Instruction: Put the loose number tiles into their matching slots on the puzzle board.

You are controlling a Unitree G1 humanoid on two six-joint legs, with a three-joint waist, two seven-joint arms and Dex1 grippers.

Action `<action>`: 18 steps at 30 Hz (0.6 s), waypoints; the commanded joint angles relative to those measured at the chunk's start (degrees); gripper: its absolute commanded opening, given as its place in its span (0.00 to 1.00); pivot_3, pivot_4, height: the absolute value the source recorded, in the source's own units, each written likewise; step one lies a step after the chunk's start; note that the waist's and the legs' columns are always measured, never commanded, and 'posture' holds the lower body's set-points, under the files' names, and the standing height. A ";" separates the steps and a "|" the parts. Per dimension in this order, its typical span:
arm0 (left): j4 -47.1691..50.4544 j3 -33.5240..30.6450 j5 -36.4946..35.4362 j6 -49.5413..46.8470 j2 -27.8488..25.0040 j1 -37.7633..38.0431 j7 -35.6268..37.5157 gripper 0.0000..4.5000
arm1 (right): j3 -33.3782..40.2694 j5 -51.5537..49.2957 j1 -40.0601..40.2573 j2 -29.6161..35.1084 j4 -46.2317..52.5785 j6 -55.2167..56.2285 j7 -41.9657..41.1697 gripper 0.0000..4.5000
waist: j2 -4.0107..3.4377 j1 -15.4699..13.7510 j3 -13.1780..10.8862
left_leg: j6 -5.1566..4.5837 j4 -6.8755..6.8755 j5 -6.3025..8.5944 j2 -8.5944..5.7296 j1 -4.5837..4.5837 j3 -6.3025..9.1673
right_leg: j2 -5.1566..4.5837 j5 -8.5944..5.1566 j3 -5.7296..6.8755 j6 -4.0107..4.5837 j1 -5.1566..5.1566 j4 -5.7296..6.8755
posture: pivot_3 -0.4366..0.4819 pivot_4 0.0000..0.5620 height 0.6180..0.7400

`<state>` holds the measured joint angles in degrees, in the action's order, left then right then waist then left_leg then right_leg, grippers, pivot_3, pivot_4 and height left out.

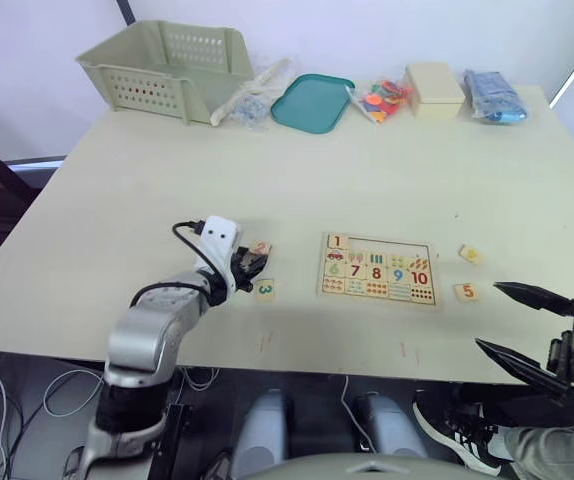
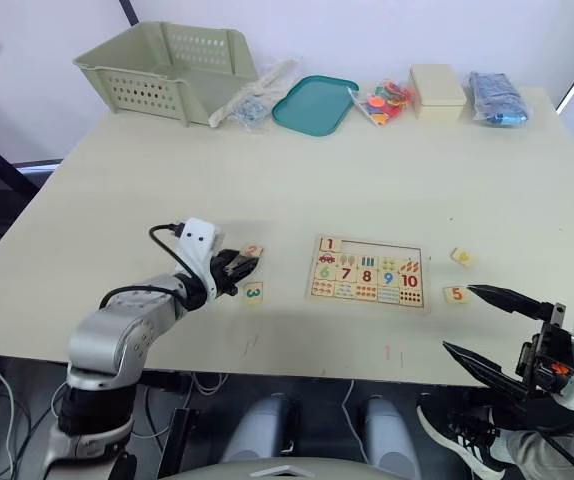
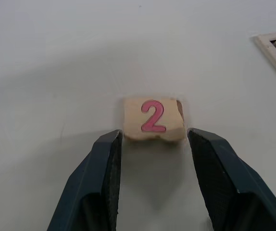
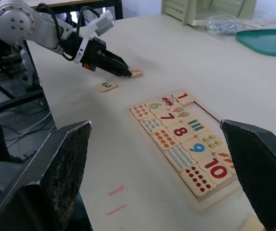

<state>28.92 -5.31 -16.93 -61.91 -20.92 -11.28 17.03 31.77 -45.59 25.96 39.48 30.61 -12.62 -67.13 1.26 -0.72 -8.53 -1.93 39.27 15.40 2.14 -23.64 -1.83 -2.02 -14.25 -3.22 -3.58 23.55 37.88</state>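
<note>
The "2" tile (image 3: 154, 119) is tilted over the cream table (image 1: 297, 180) at the tips of the left gripper (image 3: 153, 144), whose two fingers are closed on the tile's near corners; it is held by its near end. The puzzle board (image 1: 378, 269) lies to the right of this tile, with the "1" tile (image 1: 338, 241) already seated at the left end of its top row, so the empty slot beside it is judged the target. The "3" tile (image 1: 265, 290) sits near the left gripper. The "5" tile (image 1: 465, 292) and another loose tile (image 1: 470, 254) lie nearer the right gripper (image 1: 512, 322), which is wide open and empty. A basket (image 1: 167, 66) and teal tray (image 1: 312, 102) stand close together.
</note>
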 commanded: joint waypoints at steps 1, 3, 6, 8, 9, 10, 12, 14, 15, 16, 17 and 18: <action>6.40 -2.81 -0.69 -2.63 1.75 1.29 -3.08 0.51 | 0.31 -1.84 -0.96 1.44 0.09 -1.05 -0.78 1.00 | 0.00 -0.06 0.00 | 0.00 0.00 0.00 0.00 -0.01 0.01 | 0.00 0.00 0.01 0.00 0.00 0.00 | 0.48 0.27 1.00; 8.22 -3.57 -0.54 -3.49 3.05 2.33 -4.69 0.51 | 0.27 -2.29 -1.56 2.13 -0.18 -1.81 -1.11 1.00 | 0.00 -0.06 0.00 | 0.00 0.00 0.00 -0.01 -0.01 0.02 | 0.00 0.00 0.02 0.00 0.00 0.00 | 0.48 0.27 1.00; 9.79 -3.96 -0.54 -3.89 4.14 3.91 -5.79 0.51 | 0.49 -2.99 -1.98 2.81 -0.29 -2.78 -1.35 1.00 | 0.00 -0.03 0.00 | 0.00 0.00 0.00 -0.01 0.00 0.02 | 0.01 0.00 0.02 0.00 -0.01 0.00 | 0.48 0.27 1.00; 10.30 -4.19 -0.64 -3.80 4.54 4.58 -6.19 0.51 | 0.72 -3.30 -2.12 3.16 -0.35 -3.33 -1.53 1.00 | 0.00 -0.04 0.00 | 0.00 0.00 0.00 -0.01 0.00 0.02 | 0.01 0.00 0.02 0.00 -0.01 -0.01 | 0.48 0.27 1.00; 10.57 -4.36 -0.79 -3.82 4.63 4.84 -6.29 0.51 | 0.87 -3.42 -2.07 3.24 -0.22 -3.56 -1.59 1.00 | 0.01 -0.03 0.00 | 0.00 0.00 0.00 -0.01 0.00 0.01 | 0.01 0.00 0.01 0.00 -0.01 -0.01 | 0.48 0.27 1.00; 10.60 -4.58 -1.09 -3.72 4.47 4.79 -6.05 0.51 | 0.98 -3.64 -2.09 3.40 -0.12 -3.89 -1.64 1.00 | 0.01 -0.04 0.00 | 0.00 0.00 0.00 -0.01 0.00 0.02 | 0.01 0.00 0.01 0.00 -0.01 -0.01 | 0.48 0.27 1.00; 10.46 -4.68 -2.08 -3.66 4.07 3.88 -5.14 0.62 | 1.10 -3.98 -2.20 3.70 0.02 -4.36 -1.64 1.00 | 0.01 -0.05 0.00 | 0.00 0.00 0.00 -0.01 0.00 0.02 | 0.01 0.00 0.02 0.00 -0.01 -0.01 | 0.48 0.27 1.00; 10.23 -4.58 -2.84 -4.05 4.02 3.00 -4.86 0.78 | 1.17 -4.12 -2.32 3.79 0.14 -4.66 -1.53 1.00 | 0.01 -0.05 0.00 | 0.00 0.00 0.00 -0.02 0.00 0.02 | 0.01 0.00 0.02 0.00 -0.01 -0.01 | 0.48 0.27 1.00; 9.94 -3.94 -2.98 -4.30 3.57 2.45 -4.50 0.88 | 1.21 -4.15 -2.43 3.82 0.16 -4.78 -1.50 1.00 | 0.01 -0.05 0.00 | 0.00 0.00 0.00 -0.02 0.00 0.02 | 0.01 0.00 0.02 0.00 -0.01 -0.01 | 0.48 0.27 1.00; 9.65 -3.29 -3.14 -4.52 3.02 2.01 -4.09 1.00 | 1.24 -4.17 -2.49 3.82 0.19 -4.87 -1.46 1.00 | 0.01 -0.05 0.00 | 0.00 0.00 0.00 -0.02 -0.01 0.02 | 0.01 0.00 0.02 0.00 -0.01 -0.01 | 0.48 0.27 1.00; 9.24 -2.79 -3.36 -4.59 2.50 1.51 -3.61 1.00 | 1.22 -4.16 -2.54 3.80 0.24 -4.92 -1.40 1.00 | 0.00 -0.04 0.00 | 0.00 0.00 0.00 -0.02 0.00 0.02 | 0.01 0.00 0.02 0.00 -0.01 -0.01 | 0.48 0.27 1.00; 8.37 -2.50 -3.65 -4.43 1.71 0.64 -2.83 1.00 | 1.15 -4.12 -2.57 3.75 0.34 -4.94 -1.32 1.00 | 0.00 -0.04 0.00 | 0.00 0.00 0.00 -0.02 0.00 0.02 | 0.02 0.00 0.02 0.00 -0.01 -0.01 | 0.48 0.27 1.00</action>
<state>36.97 -8.33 -19.67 -66.53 -18.16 -9.37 12.91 31.55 -48.66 23.61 42.73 29.90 -17.53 -68.39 1.26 -0.76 -8.53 -1.93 39.27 15.40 2.12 -23.64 -1.81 -2.00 -14.25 -3.20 -3.57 23.53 37.87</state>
